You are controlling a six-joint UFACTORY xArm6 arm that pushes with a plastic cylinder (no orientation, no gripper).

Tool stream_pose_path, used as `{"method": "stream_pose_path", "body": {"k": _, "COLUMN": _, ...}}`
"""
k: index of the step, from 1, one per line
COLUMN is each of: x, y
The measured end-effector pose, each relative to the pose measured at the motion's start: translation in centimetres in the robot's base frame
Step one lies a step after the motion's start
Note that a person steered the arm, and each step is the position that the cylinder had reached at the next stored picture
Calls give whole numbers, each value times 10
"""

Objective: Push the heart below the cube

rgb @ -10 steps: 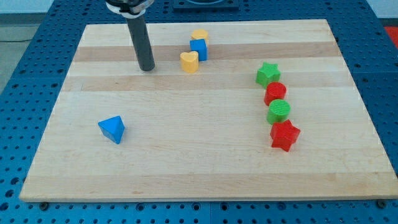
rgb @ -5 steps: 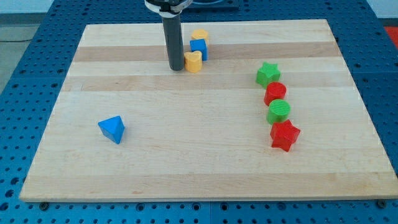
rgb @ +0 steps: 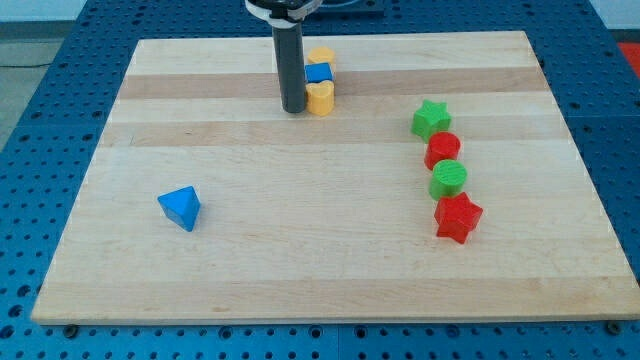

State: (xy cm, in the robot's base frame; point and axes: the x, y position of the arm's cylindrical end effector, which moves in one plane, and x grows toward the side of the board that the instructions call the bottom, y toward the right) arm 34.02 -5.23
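Observation:
The yellow heart [rgb: 320,98] lies near the view's top, directly below the blue cube [rgb: 319,73] and touching it. A yellow block [rgb: 321,55] sits just above the cube, its shape not clear. My tip [rgb: 294,108] rests on the board against the heart's left side. The dark rod rises from it and hides part of the cube's left edge.
A blue pyramid-like block [rgb: 181,207] lies at the lower left. On the right stand a green star [rgb: 431,119], a red round block [rgb: 442,150], a green round block [rgb: 449,180] and a red star [rgb: 458,217] in a column. The wooden board [rgb: 320,260] sits on a blue perforated table.
My tip has moved to the view's right and reached the heart. The heart has slid right, from below-left of the cube to directly under it.

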Motion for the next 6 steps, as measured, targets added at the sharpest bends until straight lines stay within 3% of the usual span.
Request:
{"method": "stream_pose_path", "body": {"k": 1, "x": 2, "y": -14}}
{"method": "stream_pose_path", "body": {"k": 2, "x": 37, "y": -17}}
{"method": "stream_pose_path", "body": {"k": 4, "x": 168, "y": -10}}
{"method": "stream_pose_path", "body": {"k": 5, "x": 224, "y": -41}}
{"method": "stream_pose_path", "body": {"k": 6, "x": 222, "y": -115}}
